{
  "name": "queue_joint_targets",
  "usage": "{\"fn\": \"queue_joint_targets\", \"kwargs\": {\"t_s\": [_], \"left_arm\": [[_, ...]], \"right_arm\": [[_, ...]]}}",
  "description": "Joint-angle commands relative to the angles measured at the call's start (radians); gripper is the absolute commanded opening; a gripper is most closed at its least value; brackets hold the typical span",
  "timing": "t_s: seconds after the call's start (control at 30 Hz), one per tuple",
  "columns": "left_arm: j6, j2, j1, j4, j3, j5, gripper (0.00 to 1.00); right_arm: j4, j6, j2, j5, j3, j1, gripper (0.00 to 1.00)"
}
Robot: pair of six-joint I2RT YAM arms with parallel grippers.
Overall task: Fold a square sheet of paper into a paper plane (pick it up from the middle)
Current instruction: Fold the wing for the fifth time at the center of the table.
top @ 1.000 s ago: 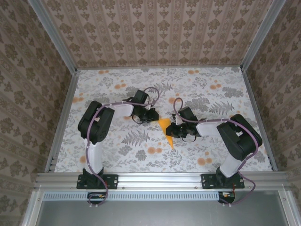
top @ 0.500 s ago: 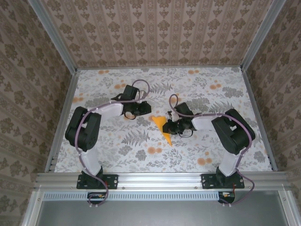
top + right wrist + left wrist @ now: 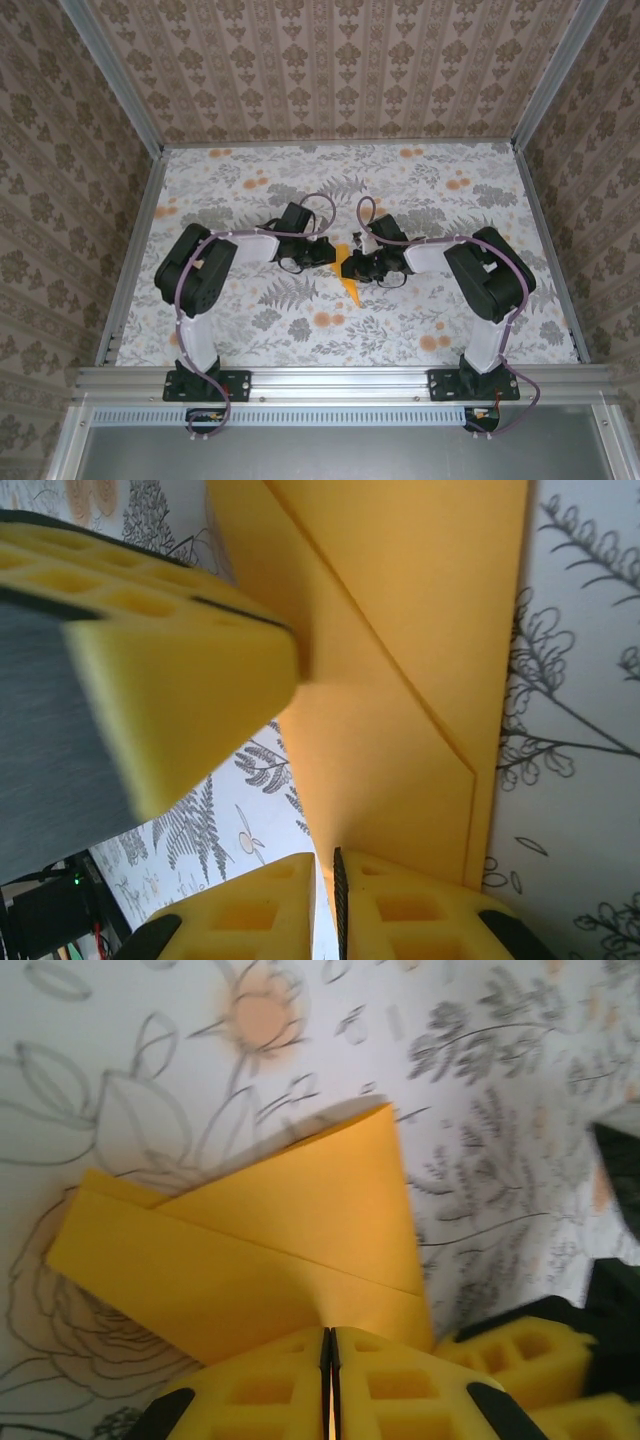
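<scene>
It is a robot test lab: two black-and-white robot arms (image 3: 197,275) bolted to a silver metal rail (image 3: 340,382), a flowery cloth worktop (image 3: 420,325), brown wallpaper walls (image 3: 330,70).

Square sheet of paper (image 3: 349,284): orange-yellow, part-folded, with both grippers at it.
Plain and matte, folded into overlapping layers: a triangular flap (image 3: 320,1200) lies over a longer band, with one sharp straight crease running diagonally between them. The paper runs on under the closed jaws of the left gripper (image 3: 328,1345) and fans out ahead of those jaws. One edge sits in the seam of the right gripper (image 3: 335,880) and rises ahead of it (image 3: 400,660). From above, a narrow point pokes out below both sets of jaws.
</scene>
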Motion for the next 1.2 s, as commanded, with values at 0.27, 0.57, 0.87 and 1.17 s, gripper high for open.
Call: {"fn": "queue_joint_targets", "kwargs": {"t_s": [0.27, 0.57, 0.87, 1.17], "left_arm": [[-0.028, 0.055, -0.005, -0.122, 0.056, -0.073, 0.13], [-0.017, 0.07, -0.002, -0.172, 0.074, -0.103, 0.13], [-0.021, 0.079, 0.011, -0.182, 0.065, -0.114, 0.12], [-0.002, 0.078, 0.012, -0.182, 0.071, -0.102, 0.12]], "right_arm": [[-0.148, -0.111, -0.063, -0.014, 0.025, 0.066, 0.16], [-0.182, -0.118, -0.035, 0.041, -0.024, 0.065, 0.14], [-0.086, -0.089, -0.082, -0.035, -0.184, 0.056, 0.14], [0.021, -0.013, -0.19, -0.028, -0.373, 0.053, 0.14]]}}
